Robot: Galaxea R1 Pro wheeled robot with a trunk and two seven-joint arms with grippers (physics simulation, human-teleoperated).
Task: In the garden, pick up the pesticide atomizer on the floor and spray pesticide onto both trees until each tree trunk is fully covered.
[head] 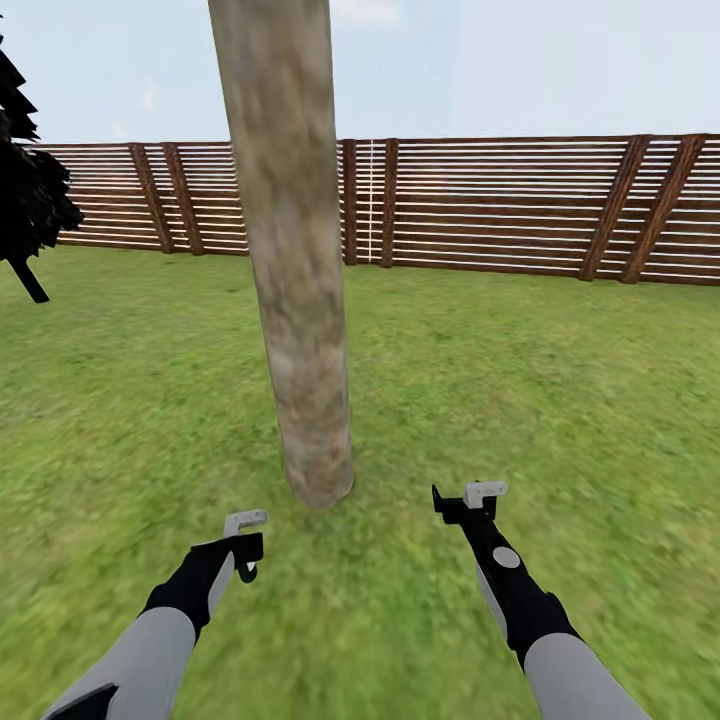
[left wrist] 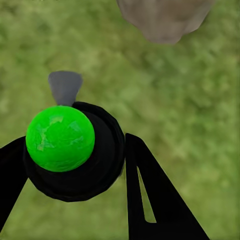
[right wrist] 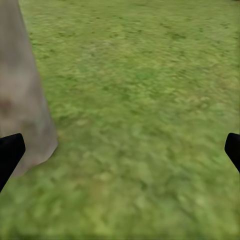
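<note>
**Pincer clutching atomizer at the foot of a garden tree**

Left pincer [head: 243, 545] is gripping the pesticide atomizer [left wrist: 75, 150], my two black fingers [left wrist: 155, 200] closing against either side of its dark round body. In my left wrist view the sprayer's bright green dot is facing the camera, its grey nozzle is pointing out over the grass, and the base of the tree trunk [head: 290, 250] is showing beyond it. I am holding it low above the lawn [head: 560, 400], near the trunk's foot but apart from it.

Right pincer [head: 470, 500] is hovering empty on the trunk's other side, its jaws standing wide apart; in my right wrist view the dark fingertips [right wrist: 10, 152] are sitting at opposite edges with bare grass between them and the trunk rising close beside one.

I am facing the thick, mottled grey-brown trunk, which is leaning slightly as it climbs out of the head view. Behind it the brown slatted fence [head: 500, 205] is running across the garden, and a dark tree [head: 30, 190] is standing at the far left.
</note>
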